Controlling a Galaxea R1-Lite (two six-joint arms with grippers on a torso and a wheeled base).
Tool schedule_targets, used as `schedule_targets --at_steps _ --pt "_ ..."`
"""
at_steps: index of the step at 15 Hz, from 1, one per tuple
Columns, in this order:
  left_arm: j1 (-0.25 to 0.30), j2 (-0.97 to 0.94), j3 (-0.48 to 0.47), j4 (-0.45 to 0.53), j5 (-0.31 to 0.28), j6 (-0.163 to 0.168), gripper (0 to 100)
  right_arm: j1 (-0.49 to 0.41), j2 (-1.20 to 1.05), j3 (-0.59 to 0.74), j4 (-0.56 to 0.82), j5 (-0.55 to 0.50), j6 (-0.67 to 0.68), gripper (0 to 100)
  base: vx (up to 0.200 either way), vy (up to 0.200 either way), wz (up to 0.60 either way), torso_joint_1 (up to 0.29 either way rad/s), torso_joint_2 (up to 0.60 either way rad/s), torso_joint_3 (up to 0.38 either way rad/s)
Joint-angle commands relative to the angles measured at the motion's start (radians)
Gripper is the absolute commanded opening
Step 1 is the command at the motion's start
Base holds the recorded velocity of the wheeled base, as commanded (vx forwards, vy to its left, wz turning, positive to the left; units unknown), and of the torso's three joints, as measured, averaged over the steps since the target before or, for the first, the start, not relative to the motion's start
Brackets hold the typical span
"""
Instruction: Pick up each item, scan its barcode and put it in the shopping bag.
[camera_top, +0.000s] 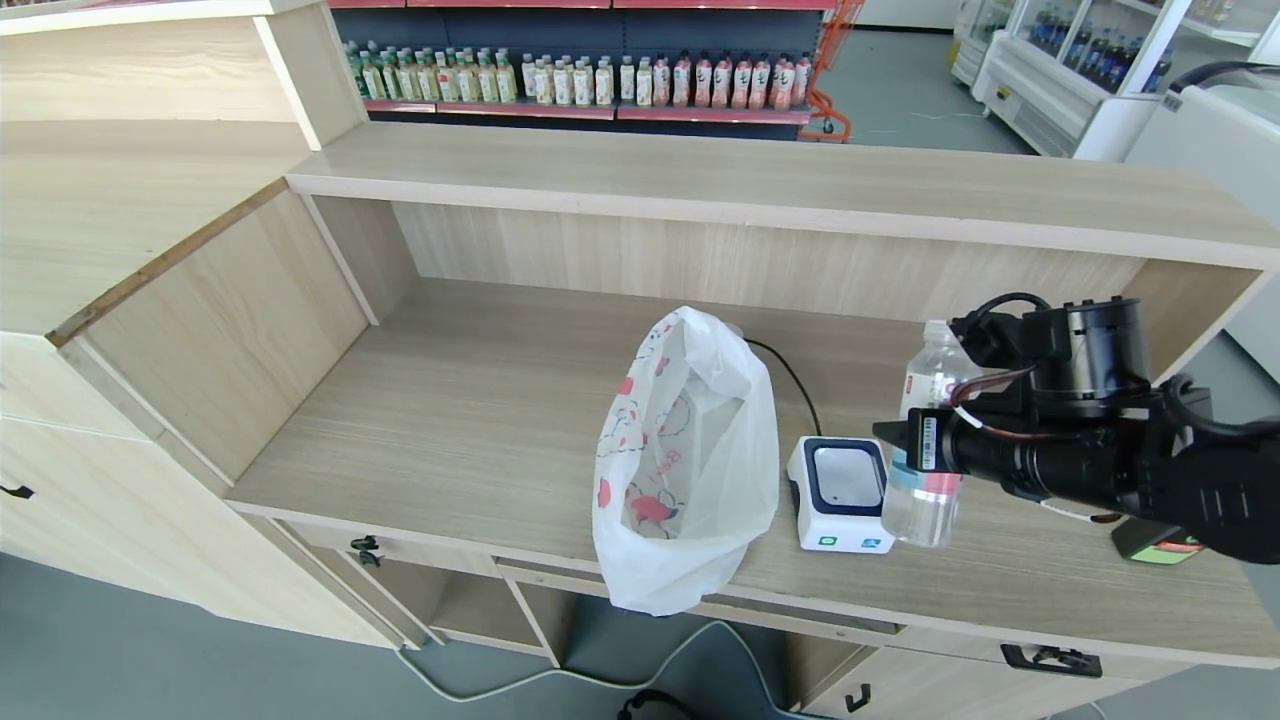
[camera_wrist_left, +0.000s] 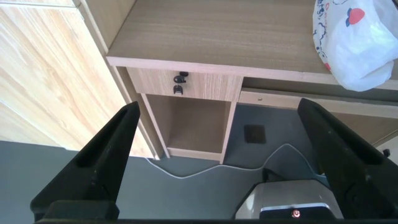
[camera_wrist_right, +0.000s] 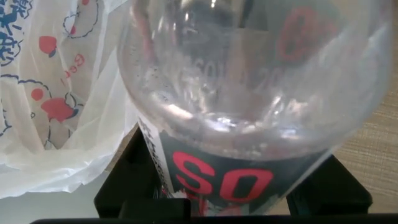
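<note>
A clear water bottle (camera_top: 926, 440) with a white and pink label hangs upright just right of the white barcode scanner (camera_top: 838, 492), its base near the scanner's right edge. My right gripper (camera_top: 912, 440) is shut on the bottle's middle. In the right wrist view the bottle (camera_wrist_right: 249, 93) looms close between the dark fingers (camera_wrist_right: 124, 196). The white shopping bag (camera_top: 686, 460), printed in red, stands open left of the scanner; it shows as shopping bag (camera_wrist_right: 56, 106) and shopping bag (camera_wrist_left: 357, 43). My left gripper (camera_wrist_left: 227, 162) hangs open above the counter's front edge, with nothing in it.
A green and orange item (camera_top: 1160, 546) lies on the counter (camera_top: 480, 420) under my right arm. A black cable (camera_top: 790, 375) runs back from the scanner. A raised ledge (camera_top: 760, 190) and side walls enclose the counter. Below are a keyed drawer (camera_wrist_left: 180, 84) and an open cabinet bay.
</note>
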Motion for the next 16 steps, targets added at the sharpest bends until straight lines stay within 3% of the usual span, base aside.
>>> schedule_targets --at_steps 1,16 --pt "0.000 0.000 0.000 0.000 0.000 0.000 100 0.005 0.011 -0.005 0.000 -0.002 0.000 0 0.000 0.000 0.00 0.000 0.00 0.000" --pt "0.000 0.000 0.000 0.000 0.000 -0.002 100 0.056 0.137 -0.065 -0.097 -0.025 0.040 0 0.000 0.000 0.00 0.000 0.00 0.000"
